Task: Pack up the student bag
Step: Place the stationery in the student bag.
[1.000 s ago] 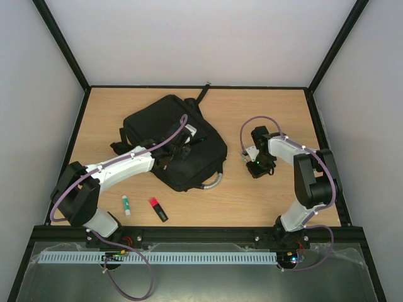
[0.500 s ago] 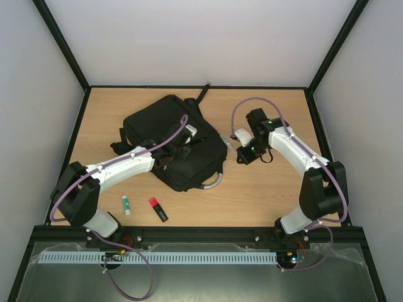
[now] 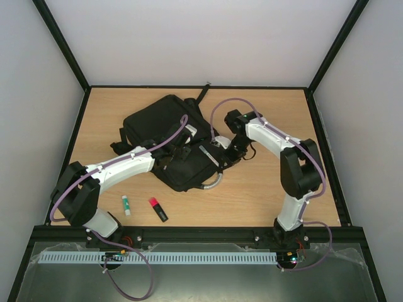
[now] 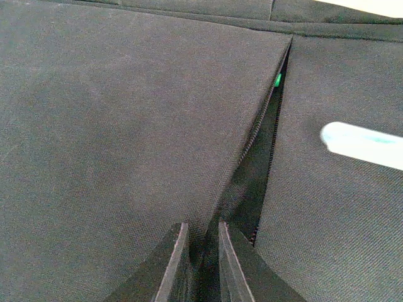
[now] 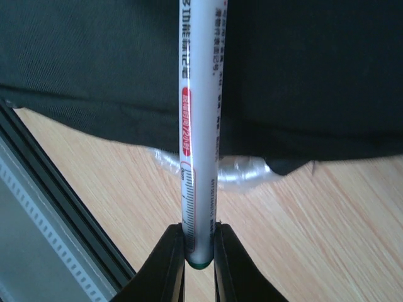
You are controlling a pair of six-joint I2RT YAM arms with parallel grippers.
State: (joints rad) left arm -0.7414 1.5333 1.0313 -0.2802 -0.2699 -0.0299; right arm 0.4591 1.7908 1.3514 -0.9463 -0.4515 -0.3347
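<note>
**Top camera:** The student bag is lying left of centre on the wooden table, with its grey handle curling toward the near edge. The left gripper is sitting on the bag's upper face. The right gripper is reaching in over the bag's right side, carrying a white pen above the fabric. A glue stick and a red highlighter are lying near the left arm's base, apart from the bag.

**Left wrist camera:** The left gripper is showing its fingers pressed nearly together at the foot of an open zipper slit. They appear to be pinching the flap's edge, though shadow is hiding the contact itself. The pen is hanging blurred over the panel to the right of the slit.

**Right wrist camera:** The right gripper is clamping the pen at its green-capped end. The barrel is pointing out over the black fabric, with the handle and bare table below it.

**Handling:** The bag is looking soft and limp, so its mouth is likely to sag closed unless someone is holding it apart. The weave should be offering good friction. The flap edge beside the zipper seems the best place to take hold for opening the bag. The stiffer handle seems the best place for shifting the whole bag.
</note>
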